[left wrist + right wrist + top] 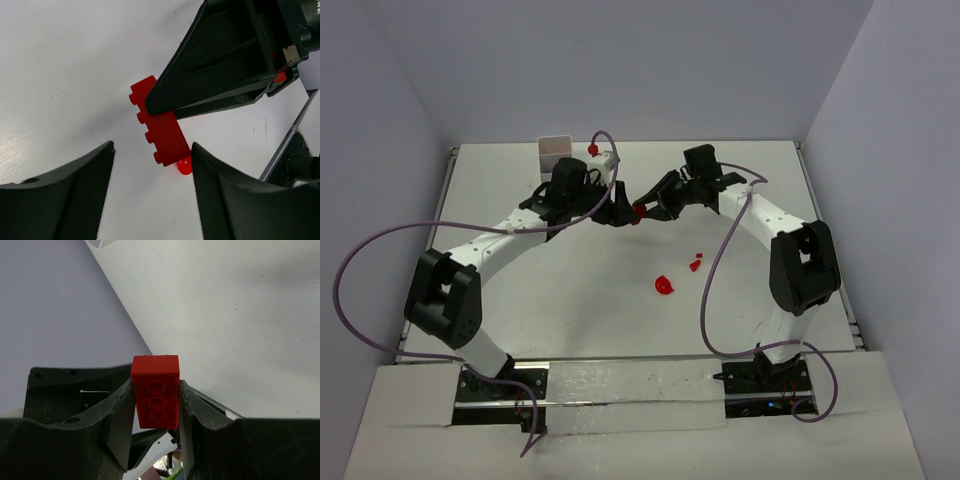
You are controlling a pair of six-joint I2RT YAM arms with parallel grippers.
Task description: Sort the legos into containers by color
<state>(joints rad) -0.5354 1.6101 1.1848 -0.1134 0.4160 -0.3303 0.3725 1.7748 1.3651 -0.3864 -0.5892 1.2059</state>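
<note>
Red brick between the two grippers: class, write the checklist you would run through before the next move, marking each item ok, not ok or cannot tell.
1. Right gripper shut on the red brick: ok.
2. Left gripper open, with one finger on each side of the brick: ok.
3. Left fingers clear of the brick: cannot tell; one looks very close to its end.
4. White tray in view at the far left of the table: ok.
5. Tray compartments free to take the brick: cannot tell; the contents are hidden.
6. All pieces sorted: not ok; loose red pieces lie on the table.
</note>
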